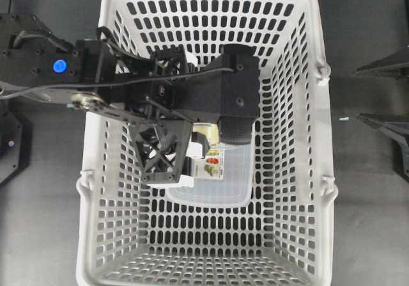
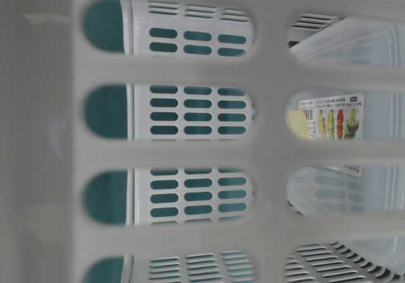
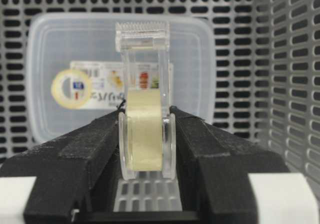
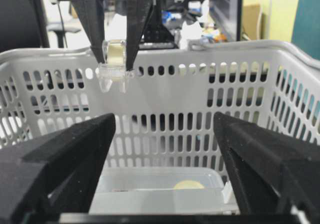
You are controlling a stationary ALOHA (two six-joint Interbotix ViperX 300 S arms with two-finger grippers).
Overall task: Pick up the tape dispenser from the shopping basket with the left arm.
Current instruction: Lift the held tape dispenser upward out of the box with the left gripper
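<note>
My left pincer [image 3: 146,134]: clamped on the tape dispenser, one black pad pressed to each flat side of the roll; white finger bases at the bottom corners of my wrist view.
Tape dispenser [image 3: 145,119]: held upright between my pads, pale yellowish roll low in the grip, clear plastic cutter standing out past the pads; in the right wrist view it [image 4: 114,61] hangs between my two black fingers, level with the shopping basket's rim and clear of the basket floor.
My left arm [image 1: 185,84]: reaches in over the basket from its left side, the blue dot [image 1: 59,66] on the part outside the rim.
Container [image 3: 120,73]: translucent, rounded-rectangle, straight beyond my pincer, lying on the basket floor and apart from the dispenser.
Printed card [image 3: 97,86]: white-yellow, seen through the container, with a pale tape ring [image 3: 71,87] to the left of my grip; whether it lies in or under the container I cannot tell.
Shopping basket [image 1: 319,139]: light grey, slotted walls all around my pincer, standing on the dark counter [image 1: 370,222].
My right pincer [image 4: 165,169]: jaws spread wide, nothing between them, outside the basket and facing its wall, well apart from my left one.
</note>
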